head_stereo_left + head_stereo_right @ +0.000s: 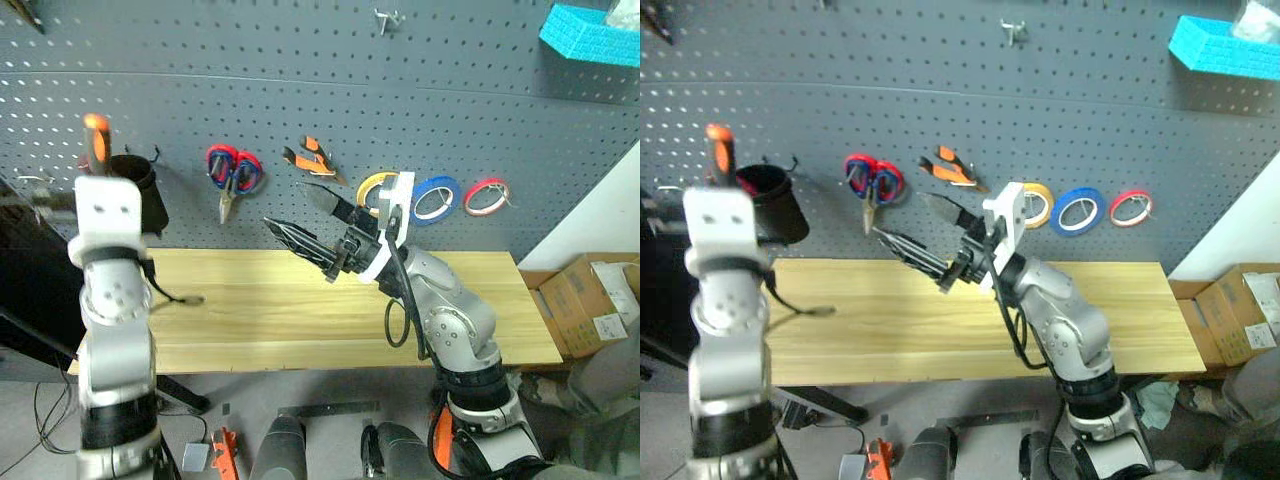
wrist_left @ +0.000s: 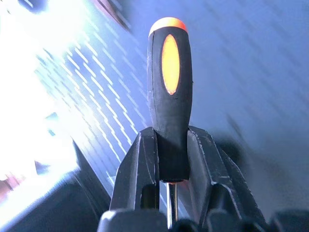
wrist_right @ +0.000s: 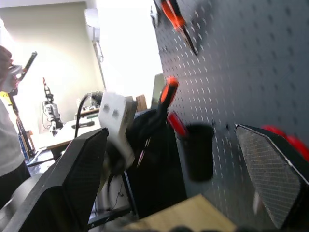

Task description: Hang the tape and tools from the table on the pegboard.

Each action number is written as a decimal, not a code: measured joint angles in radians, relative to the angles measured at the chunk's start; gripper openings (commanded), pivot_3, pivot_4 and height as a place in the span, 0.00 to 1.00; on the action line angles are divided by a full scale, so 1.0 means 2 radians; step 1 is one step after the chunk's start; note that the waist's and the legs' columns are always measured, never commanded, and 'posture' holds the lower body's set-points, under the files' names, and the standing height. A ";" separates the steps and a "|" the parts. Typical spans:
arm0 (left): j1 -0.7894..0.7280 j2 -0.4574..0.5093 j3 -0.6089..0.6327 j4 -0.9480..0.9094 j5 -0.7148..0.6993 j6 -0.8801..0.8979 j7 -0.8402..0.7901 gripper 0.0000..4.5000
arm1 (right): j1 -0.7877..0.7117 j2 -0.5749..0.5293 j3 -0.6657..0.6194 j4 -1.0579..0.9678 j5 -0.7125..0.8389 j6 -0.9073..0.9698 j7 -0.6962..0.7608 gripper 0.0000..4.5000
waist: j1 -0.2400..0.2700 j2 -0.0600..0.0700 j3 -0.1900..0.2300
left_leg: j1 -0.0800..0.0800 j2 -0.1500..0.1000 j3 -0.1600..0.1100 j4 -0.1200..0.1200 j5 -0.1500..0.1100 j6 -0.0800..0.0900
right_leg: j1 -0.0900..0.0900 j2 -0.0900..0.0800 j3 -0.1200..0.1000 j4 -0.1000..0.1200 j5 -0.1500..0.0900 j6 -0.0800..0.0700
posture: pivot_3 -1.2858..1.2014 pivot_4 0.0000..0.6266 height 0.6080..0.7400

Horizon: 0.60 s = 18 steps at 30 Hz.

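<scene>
- Orange-and-black, the screwdriver (image 2: pixel 169 96) stands handle-up in the left gripper (image 2: pixel 171 145), whose two black fingers are clenched on the lower part of the handle; the thin metal shaft shows between them below.
- From the head views, the left arm is raised at the left side of the table (image 1: pixel 300 310), forearm upright, with the screwdriver's orange tip (image 1: pixel 96 135) poking above the wrist in front of the pegboard (image 1: pixel 300 80), just beside a black cup (image 1: pixel 140 190) mounted there.
- The right gripper (image 1: pixel 300 215) is held above the middle of the table, pointing toward the robot's left and slightly upward; its jaws are spread wide and grasp nothing.
- In the right wrist view the two spread fingers (image 3: pixel 72 179) frame the left arm and the black cup.
- One pair of red-handled scissors (image 1: pixel 233 175) hangs on the pegboard.
- One pair of small pliers (image 1: pixel 312 160) with orange-and-black handles hangs to the right of those scissors.
- Three rolls of tape hang in a row: a yellow roll (image 1: pixel 1037 203), partly hidden behind the right wrist, then the blue tape (image 1: pixel 437 198), then a red-and-white roll (image 1: pixel 486 196).
- One turquoise basket (image 1: pixel 590 35) sits high on the pegboard's right.
- The tabletop carries no tools.
- A person's pale sleeve (image 3: pixel 7 140) shows in the right wrist view.
</scene>
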 measured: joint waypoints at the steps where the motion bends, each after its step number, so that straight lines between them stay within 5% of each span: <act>1: -0.021 0.008 0.003 0.026 -0.005 -0.012 -0.002 0.11 | -0.004 0.002 0.000 0.007 -0.002 -0.008 0.001 1.00 | 0.000 0.000 -0.004 | 0.000 0.000 0.001 0.000 0.000 0.000 | 0.000 0.000 0.001 0.000 0.000 0.000 | 0.63 0.03 1.00; 18: -0.284 0.024 -0.044 0.412 -0.068 -0.194 -0.059 0.11 | -0.011 0.008 0.001 0.037 -0.031 -0.050 -0.006 1.00 | 0.016 -0.004 -0.016 | 0.000 0.000 0.003 0.000 0.000 0.000 | -0.001 0.001 0.002 0.002 0.002 -0.003 | 0.61 0.00 1.00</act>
